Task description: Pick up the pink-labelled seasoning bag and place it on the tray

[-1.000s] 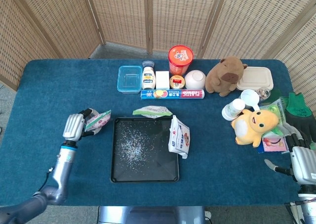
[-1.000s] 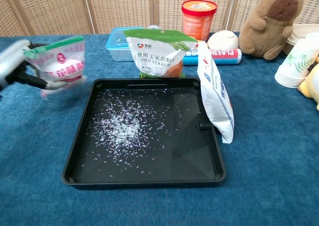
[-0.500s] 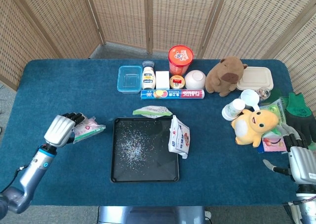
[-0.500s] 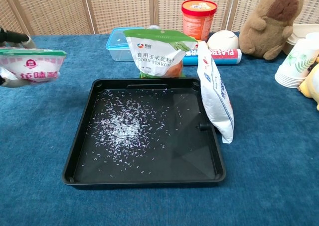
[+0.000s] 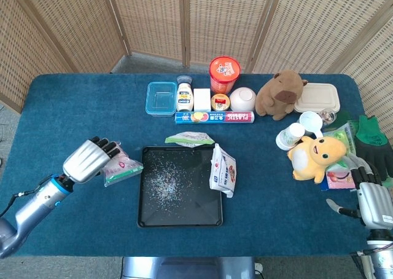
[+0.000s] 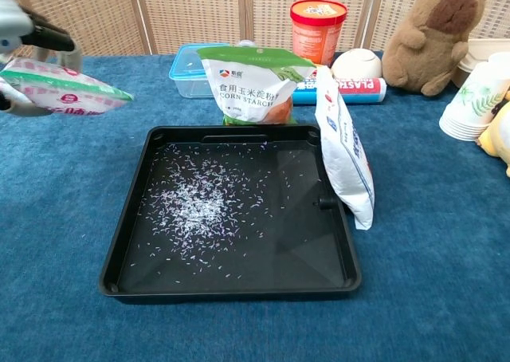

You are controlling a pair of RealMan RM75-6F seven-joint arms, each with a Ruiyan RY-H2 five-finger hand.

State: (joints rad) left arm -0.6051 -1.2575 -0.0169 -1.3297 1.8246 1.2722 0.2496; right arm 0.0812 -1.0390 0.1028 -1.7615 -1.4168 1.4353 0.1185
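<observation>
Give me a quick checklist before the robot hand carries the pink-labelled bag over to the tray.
1. Left robot hand holds the pink-labelled seasoning bag: ok.
2. Bag lifted off the table: ok, judging by the chest view.
3. Bag over the tray: not ok, it is left of the rim.
4. Free landing space in the tray: ok, only scattered grains.
5. Blue-and-white bag leaning on the tray's right edge, away from the path: ok.
6. Right robot hand far from the tray: ok.
</observation>
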